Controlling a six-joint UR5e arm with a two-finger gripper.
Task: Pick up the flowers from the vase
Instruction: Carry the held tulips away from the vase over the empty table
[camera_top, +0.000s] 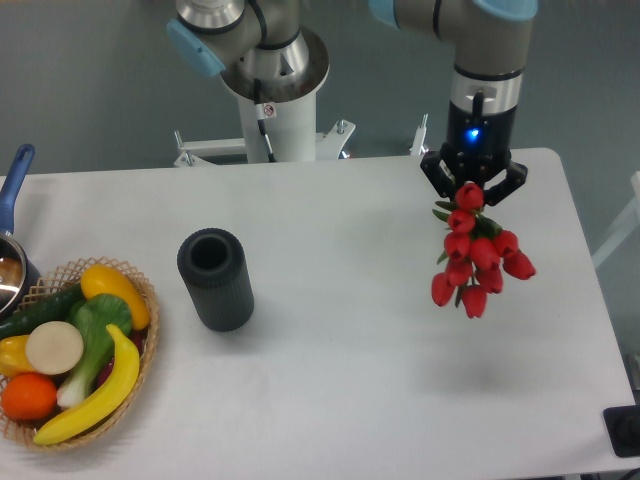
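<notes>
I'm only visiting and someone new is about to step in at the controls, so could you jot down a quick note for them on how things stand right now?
Gripper: jaws shut on the bunch of red tulips, which hangs in the air over the right part of the table, blooms down.
Vase: dark ribbed cylinder, upright left of centre, mouth empty.
Wicker basket of toy fruit and vegetables and a pot sit at the left edge, untouched.
Done: flowers are out of the vase.
Left: nothing of the pick-up itself; just keep hold.
</notes>
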